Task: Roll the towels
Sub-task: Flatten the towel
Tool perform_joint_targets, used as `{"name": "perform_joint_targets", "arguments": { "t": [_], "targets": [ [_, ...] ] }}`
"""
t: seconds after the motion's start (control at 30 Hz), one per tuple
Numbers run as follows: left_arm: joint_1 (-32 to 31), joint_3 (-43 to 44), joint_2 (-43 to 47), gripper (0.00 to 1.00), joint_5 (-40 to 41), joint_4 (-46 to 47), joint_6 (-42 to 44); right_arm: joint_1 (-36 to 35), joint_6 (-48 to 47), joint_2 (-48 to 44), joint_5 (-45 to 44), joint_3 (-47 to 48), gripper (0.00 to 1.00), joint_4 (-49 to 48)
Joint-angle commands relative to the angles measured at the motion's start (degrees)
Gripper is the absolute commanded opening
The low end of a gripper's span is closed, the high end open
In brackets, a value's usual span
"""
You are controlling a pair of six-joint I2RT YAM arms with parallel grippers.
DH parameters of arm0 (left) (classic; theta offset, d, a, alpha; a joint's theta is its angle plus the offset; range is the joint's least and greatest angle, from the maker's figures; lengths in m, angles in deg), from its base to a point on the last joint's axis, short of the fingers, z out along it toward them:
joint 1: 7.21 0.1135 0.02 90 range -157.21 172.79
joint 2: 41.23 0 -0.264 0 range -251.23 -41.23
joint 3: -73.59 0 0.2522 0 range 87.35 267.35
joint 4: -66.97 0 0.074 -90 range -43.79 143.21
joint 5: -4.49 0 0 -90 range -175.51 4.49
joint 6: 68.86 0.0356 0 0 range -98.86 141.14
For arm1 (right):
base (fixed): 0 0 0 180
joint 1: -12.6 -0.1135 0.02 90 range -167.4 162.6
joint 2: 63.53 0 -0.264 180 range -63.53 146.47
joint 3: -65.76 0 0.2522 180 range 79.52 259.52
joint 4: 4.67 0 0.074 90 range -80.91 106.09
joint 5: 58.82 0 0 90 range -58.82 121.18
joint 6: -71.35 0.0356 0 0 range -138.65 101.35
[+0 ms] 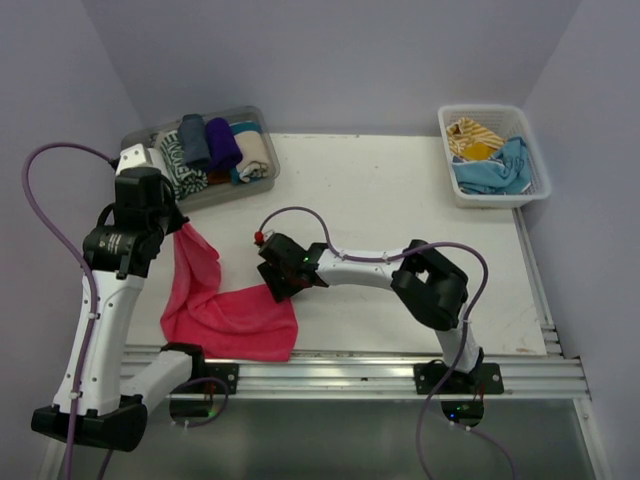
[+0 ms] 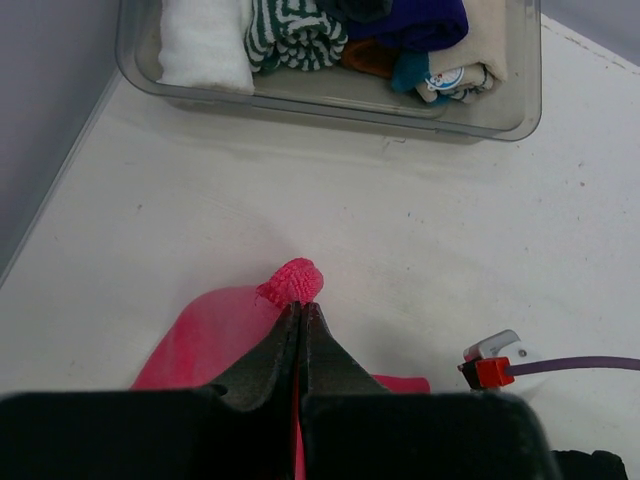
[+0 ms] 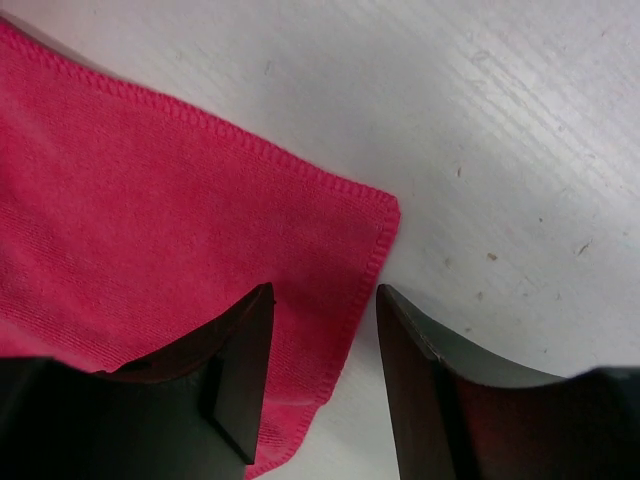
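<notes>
Though one rolled towel (image 2: 462,72) in the tray (image 2: 300,106) bears print, it's illegible.

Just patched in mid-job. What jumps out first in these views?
The hot pink towel grabs the eye: it lies near the front edge of the table, with one corner lifted by the shut left gripper. The right gripper stands open over another corner. Rolled towels fill the clear tray at far left; loose towels sit in the white basket at far right.
</notes>
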Motion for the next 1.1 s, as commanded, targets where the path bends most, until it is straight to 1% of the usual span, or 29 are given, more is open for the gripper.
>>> {"name": "perform_joint_targets", "arguments": {
  "t": [0.0,0.07,0.1,0.27,0.33,0.4,0.47,0.57,0.6,0.63,0.7,0.73,0.77,0.8,0.87,0.9,0.97,1.0,1.03,1.07],
  "targets": [
    [-0.1,1.8,1.2,0.0,1.1,1.5,0.4,0.1,-0.5,2.3,-0.3,2.6,0.49,-1.4],
    [-0.1,1.7,1.2,0.0,0.9,1.6,0.4,0.0,0.1,2.9,-2.0,2.1,0.46,-2.0],
    [-0.1,1.6,1.4,0.0,0.6,1.6,0.4,-0.1,0.2,3.2,-4.2,2.2,0.46,-2.1],
    [-0.1,1.7,1.8,0.0,0.4,1.7,0.8,0.0,-0.2,4.1,-8.4,3.7,0.47,-2.0],
    [-0.1,1.6,2.0,0.0,0.3,1.6,0.9,0.0,-0.6,5.5,-10.1,5.7,0.47,-0.7],
    [-0.1,1.6,2.2,0.0,0.2,1.6,0.9,0.0,-0.9,6.2,-10.6,6.8,0.47,-0.4],
    [-0.1,1.6,2.3,0.0,0.2,1.6,1.0,-0.1,-1.3,7.0,-10.2,7.3,0.45,0.0],
    [-0.1,1.7,2.5,0.0,0.3,1.5,1.0,-0.7,-1.3,6.8,-9.6,7.1,0.3,0.3],
    [-0.1,1.7,2.5,0.0,0.3,1.6,1.0,-0.9,-1.3,6.4,-9.8,6.7,0.23,0.5],
    [-0.1,1.7,2.5,0.0,0.3,1.5,1.0,-1.1,-0.9,5.9,-9.9,6.3,0.14,0.7],
    [-0.1,1.8,2.4,0.0,0.2,1.5,1.0,-1.2,-0.3,3.5,-11.2,4.5,0.04,0.7],
    [-0.1,1.7,2.4,0.0,0.2,1.5,0.9,-1.2,0.3,2.3,-12.0,3.8,0.0,1.1],
    [-0.1,1.7,2.4,0.0,0.1,1.6,0.8,-1.2,0.7,0.3,-12.8,2.6,0.0,1.4],
    [-0.1,1.7,2.3,0.0,-0.2,1.6,0.8,-1.1,0.8,-1.3,-16.0,1.8,0.0,1.6],
    [-0.1,1.8,2.2,0.0,-0.3,1.6,1.0,-0.7,1.6,-4.4,-19.3,-0.8,0.0,2.1],
    [-0.1,2.4,2.1,0.0,0.1,1.6,1.0,-0.2,2.1,-8.9,-21.3,-2.0,0.0,2.4],
    [-0.1,3.5,1.9,0.0,0.1,1.3,1.3,1.8,3.4,-14.8,-25.6,-4.8,0.0,2.7],
    [-0.1,4.7,1.8,0.0,0.1,1.2,1.5,2.7,3.6,-17.9,-26.6,-8.1,0.0,2.7],
    [-0.1,5.3,1.6,0.0,0.0,1.2,1.7,3.6,3.7,-24.6,-29.3,-9.5,0.0,2.8],
    [-0.1,7.1,1.4,0.0,0.0,1.1,1.9,5.4,3.6,-27.9,-30.6,-11.9,0.0,3.0]
  ]
}}
